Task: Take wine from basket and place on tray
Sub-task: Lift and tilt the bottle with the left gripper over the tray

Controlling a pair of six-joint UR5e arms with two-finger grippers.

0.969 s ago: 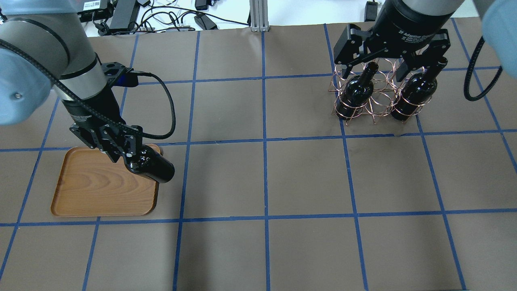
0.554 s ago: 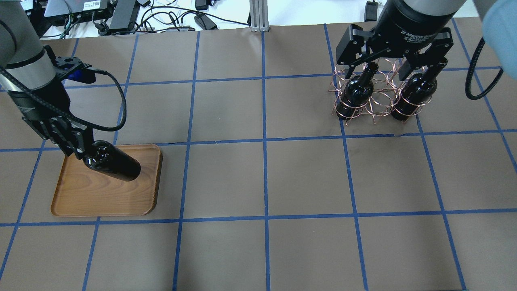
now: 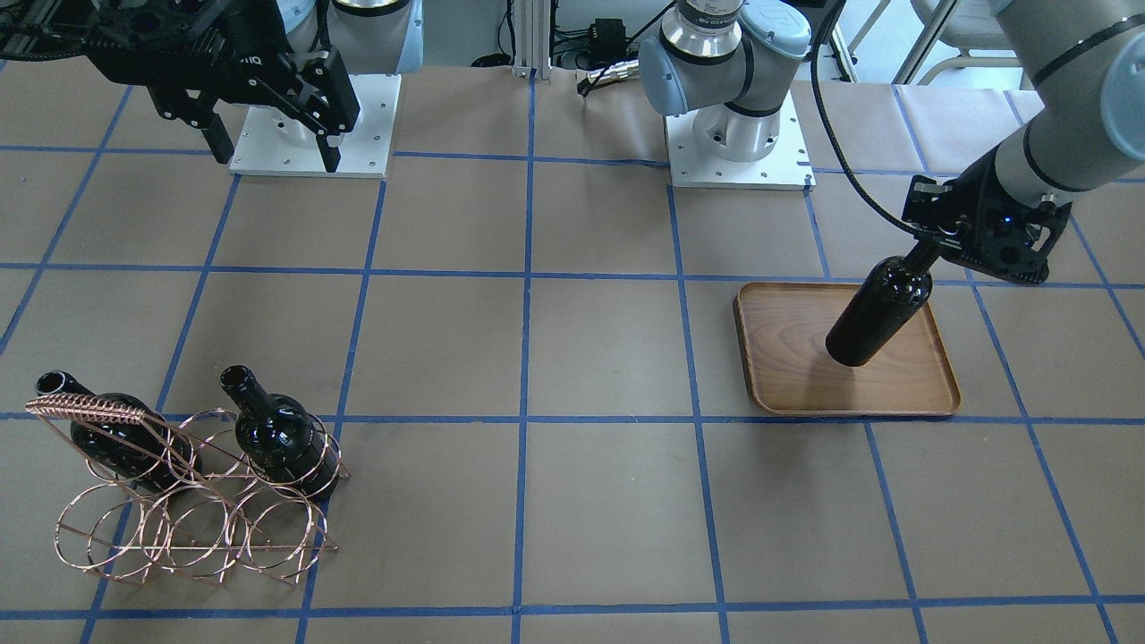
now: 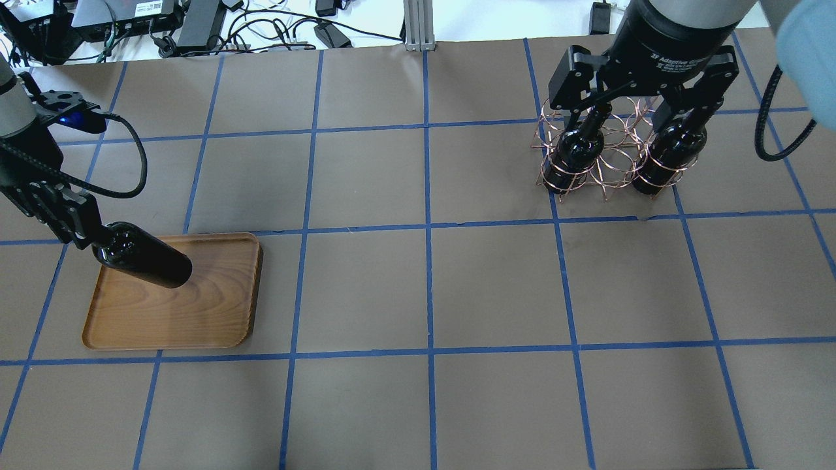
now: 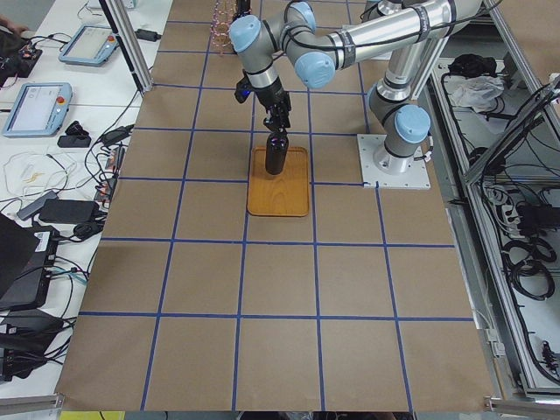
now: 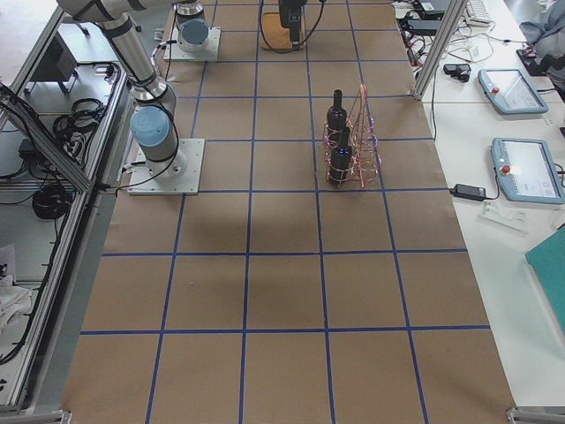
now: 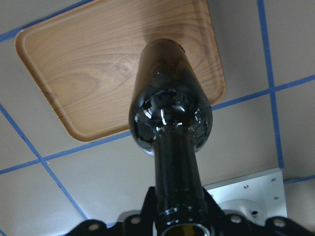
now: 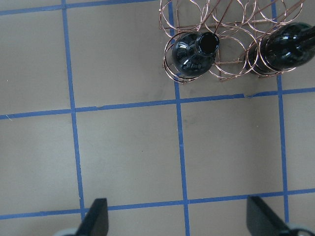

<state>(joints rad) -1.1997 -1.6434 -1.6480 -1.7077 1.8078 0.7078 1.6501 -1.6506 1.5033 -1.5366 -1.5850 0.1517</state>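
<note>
Wine [image 4: 145,262]: 1 glossy near-black glass bottle, hanging by its neck over the tray [image 4: 196,310]; whether its base touches the wood is unclear.
Left end effector [image 4: 88,234]: clamped on the bottle's narrow neck, near the mouth.
Right end effector [image 4: 624,112]: jaws spread wide with nothing between them, off to one side of the basket [image 4: 607,171].
Handling: likely heavy, rigid and breakable; smooth glass probably slips, so the neck under the lip looks the safest hold, and a gentle set-down is needed.
Tray: flat brown wood, visible grain, rounded corners, low darker rim.
Basket: thin copper-coloured wire loops in 2 rows with a coiled top bar, holding the 2 other bottles [image 4: 575,149] upright.
Worktop [image 4: 496,287]: matte brown paper crossed by blue tape lines.
</note>
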